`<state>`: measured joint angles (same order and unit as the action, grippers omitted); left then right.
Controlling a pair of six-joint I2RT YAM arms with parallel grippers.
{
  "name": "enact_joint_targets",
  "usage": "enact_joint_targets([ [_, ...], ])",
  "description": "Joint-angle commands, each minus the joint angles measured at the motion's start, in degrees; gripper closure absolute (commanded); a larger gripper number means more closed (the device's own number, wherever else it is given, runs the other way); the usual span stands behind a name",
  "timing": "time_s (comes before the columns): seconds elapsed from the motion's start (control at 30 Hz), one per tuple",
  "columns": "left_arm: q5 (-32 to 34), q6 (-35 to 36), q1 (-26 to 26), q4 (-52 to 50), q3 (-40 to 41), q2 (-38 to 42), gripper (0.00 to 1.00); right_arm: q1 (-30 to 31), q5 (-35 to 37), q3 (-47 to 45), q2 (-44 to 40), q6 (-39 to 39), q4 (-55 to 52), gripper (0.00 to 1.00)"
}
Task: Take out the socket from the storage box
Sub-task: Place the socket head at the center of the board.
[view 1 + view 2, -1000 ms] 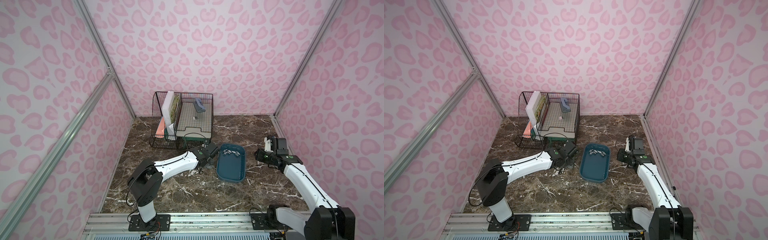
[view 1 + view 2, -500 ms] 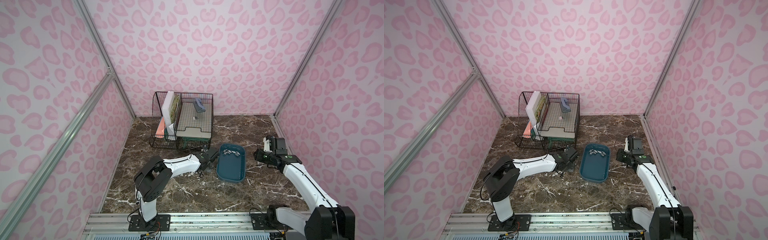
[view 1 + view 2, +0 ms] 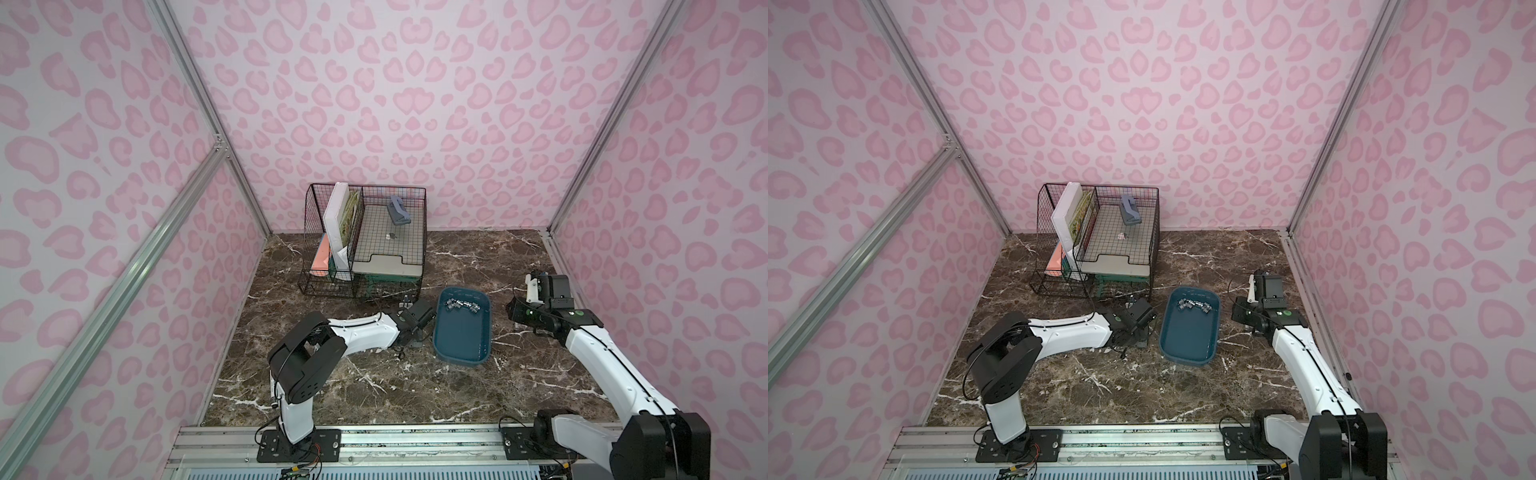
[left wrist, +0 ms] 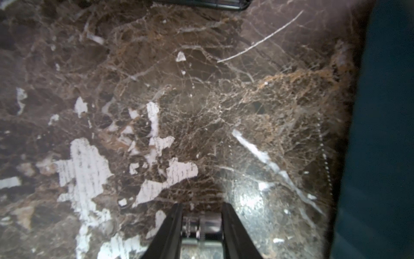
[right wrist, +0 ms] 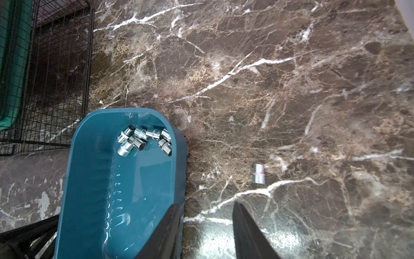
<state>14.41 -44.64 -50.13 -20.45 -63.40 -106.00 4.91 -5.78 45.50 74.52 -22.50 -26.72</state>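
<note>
**Held socket** [image 4: 201,226]: chromed, in the left hand [image 4: 201,205]. The fingers stand narrowly apart and look pressed against its two ends, so its long axis seems to run from finger to finger, level with the bench [image 4: 201,101]. It is outside the storage box [image 3: 461,345], just beside the box's 9 o'clock wall and low over the bench. Whether it touches the surface cannot be told.

**Socket cluster** [image 3: 460,305]: several pieces heaped at the box's 12 o'clock end, touching one another.

**Loose socket** [image 5: 258,176]: on the bench beyond the box's 3 o'clock wall, ahead of the right hand [image 5: 205,204].

**Right hand**: partly open, nothing in it.

**Judgement**: the coming move looks like a set-down straight below the left hand. The cluster lies at about 2 o'clock from the left hand and 10 o'clock from the right, and neither hand is clearly nearer.
</note>
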Motion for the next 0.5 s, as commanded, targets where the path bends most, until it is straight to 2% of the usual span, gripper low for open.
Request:
enact_joint_targets([
  [0.0, 0.24, -0.28, 0.12, 0.24, 0.29, 0.61, 0.65, 0.28, 0.5, 0.82, 0.33, -0.42, 1.24, 0.56],
  [0.47, 1.07, 0.97, 0.03, -0.87, 0.65, 2.45, 0.6, 2.18, 1.03, 2.41, 0.77, -1.23, 0.48, 0.54],
])
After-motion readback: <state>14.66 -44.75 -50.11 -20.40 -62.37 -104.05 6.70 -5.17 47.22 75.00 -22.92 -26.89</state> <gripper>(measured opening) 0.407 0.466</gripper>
